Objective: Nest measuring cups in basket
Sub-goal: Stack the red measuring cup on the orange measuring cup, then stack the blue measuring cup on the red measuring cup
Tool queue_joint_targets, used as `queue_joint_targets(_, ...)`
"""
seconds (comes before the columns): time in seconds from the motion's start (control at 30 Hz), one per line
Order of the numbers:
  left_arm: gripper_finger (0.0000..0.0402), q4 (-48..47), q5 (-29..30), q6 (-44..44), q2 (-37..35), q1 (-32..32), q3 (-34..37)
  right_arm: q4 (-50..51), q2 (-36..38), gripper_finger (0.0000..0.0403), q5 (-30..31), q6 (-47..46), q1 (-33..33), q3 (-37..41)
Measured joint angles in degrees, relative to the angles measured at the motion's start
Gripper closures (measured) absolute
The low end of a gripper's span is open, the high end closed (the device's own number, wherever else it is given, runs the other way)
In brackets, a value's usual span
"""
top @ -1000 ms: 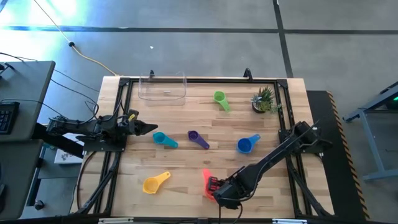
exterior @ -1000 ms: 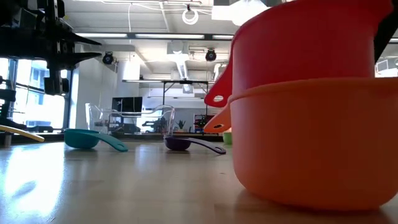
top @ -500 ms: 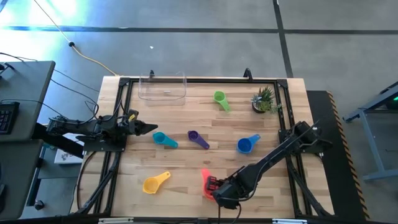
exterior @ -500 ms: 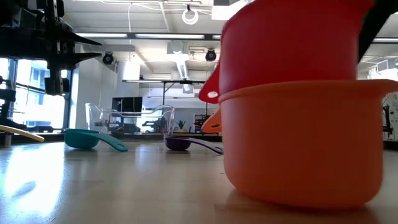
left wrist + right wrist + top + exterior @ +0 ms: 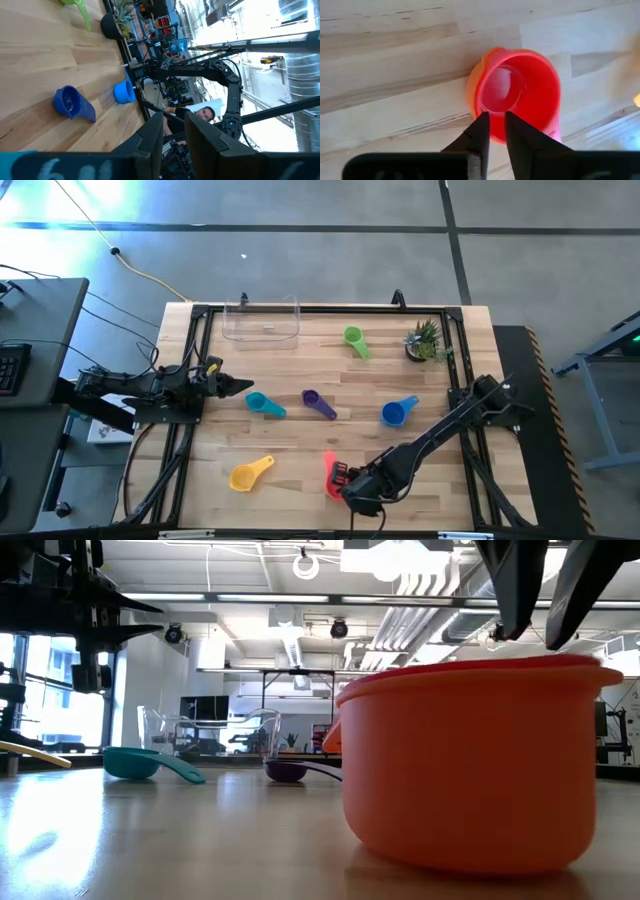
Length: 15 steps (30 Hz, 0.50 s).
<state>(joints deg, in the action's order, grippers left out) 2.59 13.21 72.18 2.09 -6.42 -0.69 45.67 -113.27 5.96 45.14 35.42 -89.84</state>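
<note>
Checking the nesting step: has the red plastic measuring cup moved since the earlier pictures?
Yes. The red plastic measuring cup has dropped into the orange plastic measuring cup; only its rim shows.

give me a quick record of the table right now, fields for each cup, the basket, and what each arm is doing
red cup: nested inside the orange cup, near the table's front edge
right gripper: just above the red cup's rim, fingers a little apart, holding nothing
left gripper: parked at the table's left side, holding nothing
basket: back left, no cups in it
green cup: back centre, beside the plant
teal cup: left of centre
purple cup: centre
blue cup: right of centre
yellow cup: front left
</note>
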Motion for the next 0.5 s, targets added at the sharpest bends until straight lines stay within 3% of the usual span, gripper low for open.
queue_joint_targets(0.23,0.033,0.0,0.0,0.15,0.0,0.0,0.0,0.4,0.02,0.035,5.54,-5.99,0.11,0.0)
queue_joint_targets(0.5,0.033,-0.01,-0.52,-3.58,0.0,0.0,0.0,5.04,0.04,0.035,13.32,-26.31,-0.54,0.0)
